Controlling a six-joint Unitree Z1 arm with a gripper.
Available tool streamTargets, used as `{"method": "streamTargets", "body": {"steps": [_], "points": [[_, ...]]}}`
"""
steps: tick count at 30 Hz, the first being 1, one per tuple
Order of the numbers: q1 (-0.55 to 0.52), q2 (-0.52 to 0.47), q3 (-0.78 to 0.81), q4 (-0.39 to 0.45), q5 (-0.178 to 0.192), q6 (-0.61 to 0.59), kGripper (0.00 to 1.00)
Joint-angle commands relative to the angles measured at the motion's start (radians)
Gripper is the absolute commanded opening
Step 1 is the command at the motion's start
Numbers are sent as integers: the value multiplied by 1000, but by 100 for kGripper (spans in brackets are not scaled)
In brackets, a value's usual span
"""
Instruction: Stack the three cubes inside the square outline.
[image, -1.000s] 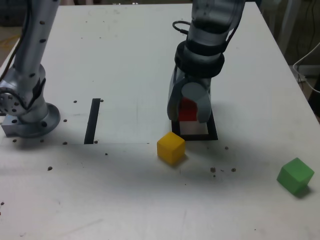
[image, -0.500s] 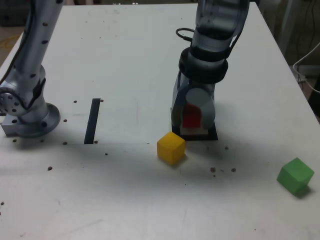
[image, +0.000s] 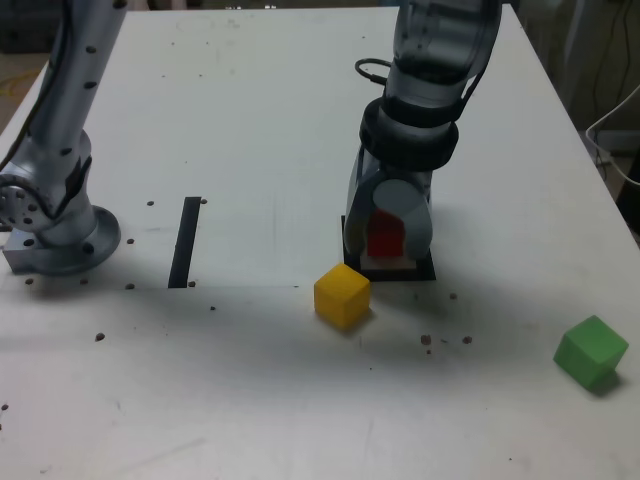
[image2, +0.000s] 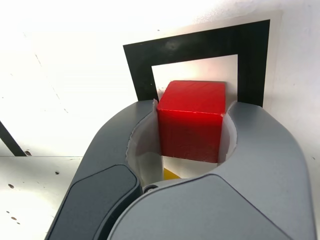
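My gripper (image: 388, 240) stands over the square outline (image: 425, 270), shut on the red cube (image: 385, 235). In the wrist view the jaws press both sides of the red cube (image2: 192, 117), which sits over the white centre of the outline (image2: 200, 45); whether it rests on the table I cannot tell. The yellow cube (image: 342, 295) lies just in front of the outline, toward the exterior view's left. Far off at the exterior view's lower right lies the green cube (image: 590, 351).
A straight black strip (image: 185, 241) lies on the white table toward the exterior view's left. The arm's base (image: 55, 235) stands at the left edge. Small dark specks dot the table (image: 250, 120). Cables hang off the right side.
The gripper has come down and slightly right with the red cube, onto the outline. Since half a second ago it has hardly moved. The yellow and green cubes stay put.
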Motion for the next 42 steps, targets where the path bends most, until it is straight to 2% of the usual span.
{"method": "streamTargets", "body": {"steps": [1,4,6,11,23,33,42], "points": [[-1,9,-1,-6,-8,5,67],[-1,9,1,-15,-12,7,91],[-1,3,1,-18,-7,8,99],[-1,-18,7,-23,5,14,100],[-18,-53,48,-43,7,12,100],[-30,-99,58,-23,41,-9,100],[-31,-166,89,-3,43,-14,100]]}}
